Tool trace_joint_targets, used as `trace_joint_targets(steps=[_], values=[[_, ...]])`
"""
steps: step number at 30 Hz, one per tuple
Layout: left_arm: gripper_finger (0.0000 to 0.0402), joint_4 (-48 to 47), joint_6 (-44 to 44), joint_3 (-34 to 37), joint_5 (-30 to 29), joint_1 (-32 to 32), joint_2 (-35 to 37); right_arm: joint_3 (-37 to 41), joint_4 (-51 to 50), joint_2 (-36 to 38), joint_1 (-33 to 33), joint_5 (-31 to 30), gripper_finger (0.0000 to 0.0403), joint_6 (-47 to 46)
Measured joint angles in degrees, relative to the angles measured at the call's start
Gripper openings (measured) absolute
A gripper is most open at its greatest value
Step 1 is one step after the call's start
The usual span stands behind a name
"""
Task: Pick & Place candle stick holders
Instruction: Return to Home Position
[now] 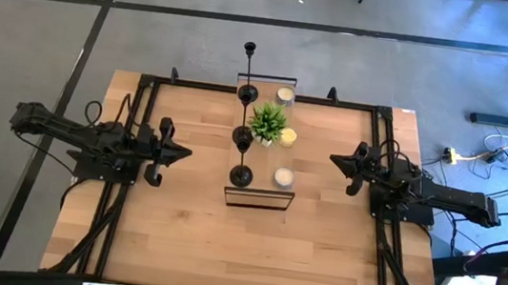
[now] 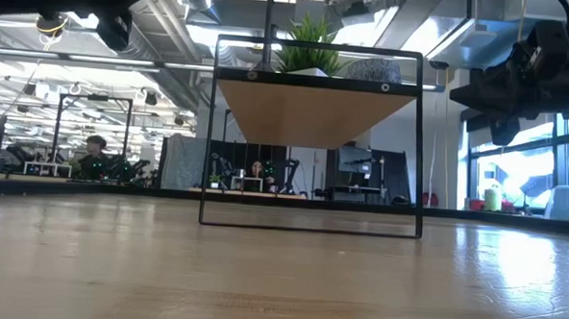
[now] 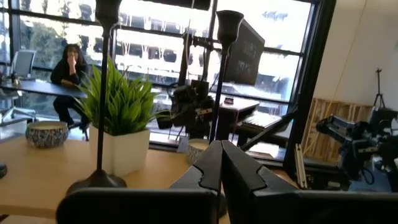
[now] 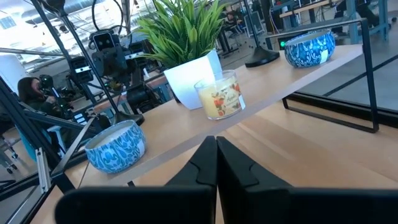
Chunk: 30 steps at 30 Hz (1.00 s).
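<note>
Candle stick holders (image 1: 242, 137): three on shelf (image 1: 258, 193), desk (image 1: 176, 234) centre, ranged 12 to 6 o'clock. Judged stiff, light, tippy; take mid-rod. Left gripper (image 1: 181, 152) at 9 o'clock, right gripper (image 1: 334, 159) at 3 o'clock: both pressed together, empty.

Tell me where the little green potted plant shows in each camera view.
High view: plant just above picture centre, midway along the shelf.
Low view: plant upper centre, on top of the shelf.
Left wrist view: plant left of centre, on the shelf.
Right wrist view: plant upper centre, behind the yellow candle.
Shared landmark: the black-framed wooden shelf it stands on.
</note>
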<state>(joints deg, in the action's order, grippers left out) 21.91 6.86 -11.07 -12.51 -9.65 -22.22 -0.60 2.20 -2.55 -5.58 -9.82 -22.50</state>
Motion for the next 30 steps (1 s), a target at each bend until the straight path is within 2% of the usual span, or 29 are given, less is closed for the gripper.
trace_joint_targets(steps=[4, 7, 13, 18, 23, 30], values=[[0.0002, 5.6, 0.0, 3.0, -0.1, 0.0, 0.0, 0.0, 0.0, 0.0, 0.0, 0.0, 0.0, 0.0], [0.0002, 5.8, -1.3, 3.3, -0.2, 0.0, 0.0, 0.0, 0.0, 0.0, 0.0, 0.0, 0.0, 0.0], [0.0002, 5.3, -4.4, 3.3, 3.4, 0.0, 0.0, 0.0, 0.0, 0.0, 0.0, 0.0, 0.0, 0.0], [0.0002, 4.3, -6.8, 3.3, 1.8, 0.0, 0.5, 0.0, 0.0, 0.0, 0.0, 0.0, 0.0, 0.0], [0.0002, 1.8, -9.1, 3.4, -2.6, 0.0, 4.5, 0.0, 0.0, 0.0, 0.0, 0.0, 0.0, 0.0], [0.0002, -6.4, -8.6, 3.4, -2.6, 0.0, 12.3, 0.0, 0.0, 0.0, 0.0, 0.0, 0.0, 0.0]])
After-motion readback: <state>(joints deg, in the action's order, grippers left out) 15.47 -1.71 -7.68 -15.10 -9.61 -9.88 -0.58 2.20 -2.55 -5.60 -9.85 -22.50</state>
